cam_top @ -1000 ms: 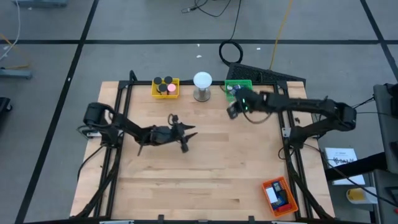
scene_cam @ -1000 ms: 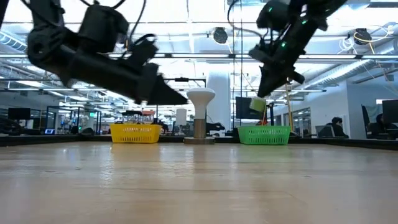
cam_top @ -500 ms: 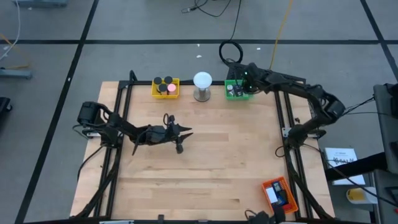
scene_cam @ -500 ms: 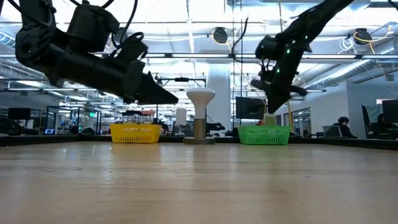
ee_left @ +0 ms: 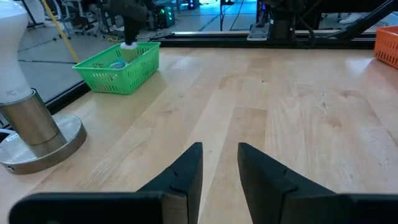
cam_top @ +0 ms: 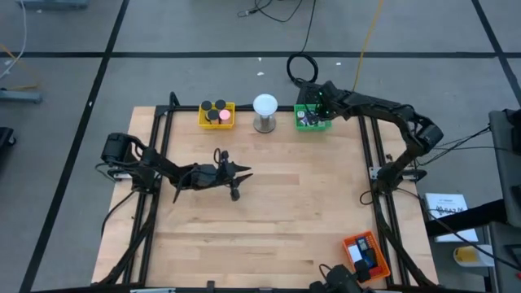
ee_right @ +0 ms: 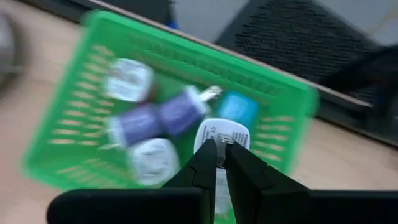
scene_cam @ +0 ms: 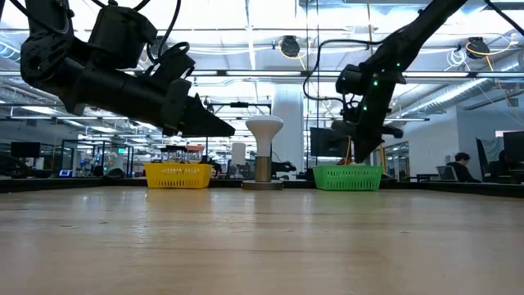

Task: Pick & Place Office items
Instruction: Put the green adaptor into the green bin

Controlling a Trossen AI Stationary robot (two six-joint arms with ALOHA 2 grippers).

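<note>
My right gripper (ee_right: pixel 219 149) hangs over the green tray (cam_top: pixel 312 120) at the table's far right and is shut on a small white item (ee_right: pixel 224 132). In the tray lie white blocks (ee_right: pixel 129 79) and blue rolls (ee_right: pixel 155 121). The yellow tray (cam_top: pixel 216 115) at the far left holds black caps and a pink disc. My left gripper (ee_left: pixel 219 149) hovers over the middle left of the table (cam_top: pixel 242 183), pointing nearly level toward the right. It is open by a narrow gap with nothing between its fingers. My right gripper pinches the small white item's near end (ee_right: pixel 221 140) between its two fingertips. The fingers slant down at it from above. The item (ee_left: pixel 129 51) hangs below them in the mouth of the green tray. I cannot tell whether it touches the things inside.
A white ball on a metal stand (cam_top: pixel 264 112) stands between the yellow and green trays at the far edge. An orange tray (cam_top: pixel 364 255) sits at the near right corner. Bare wood (cam_top: pixel 277 212) spreads across the middle and near part of the table.
My right gripper has swung from over the table toward the far edge, tipped further down and come lower over the green tray, carrying the white item. My left gripper has drawn back a little toward the table's left edge.
</note>
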